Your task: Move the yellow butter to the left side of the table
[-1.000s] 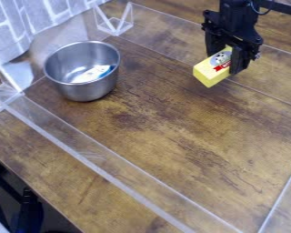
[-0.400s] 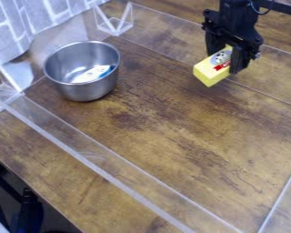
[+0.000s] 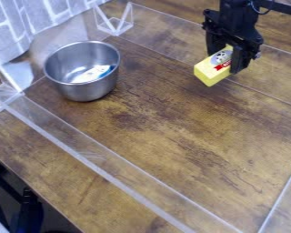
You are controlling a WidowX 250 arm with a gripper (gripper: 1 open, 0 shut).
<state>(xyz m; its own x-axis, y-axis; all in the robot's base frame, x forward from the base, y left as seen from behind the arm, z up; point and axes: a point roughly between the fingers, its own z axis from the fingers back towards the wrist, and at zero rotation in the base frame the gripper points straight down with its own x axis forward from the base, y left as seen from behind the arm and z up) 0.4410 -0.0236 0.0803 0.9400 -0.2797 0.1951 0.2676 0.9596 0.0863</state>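
Yellow butter (image 3: 213,70) is held over the right far part of the bench (image 3: 160,136), in my hand (image 3: 231,62). The black hand points down over it and its fingers are closed on the upper right end of the block, gripping it. I count one butter block, one steel bowl (image 3: 81,70) and one hand. The bowl stands well apart, at the left side, near the clear acrylic wall (image 3: 63,136). The block is small, bright yellow and rectangular, a little tilted, with a white label with red marks on its top.
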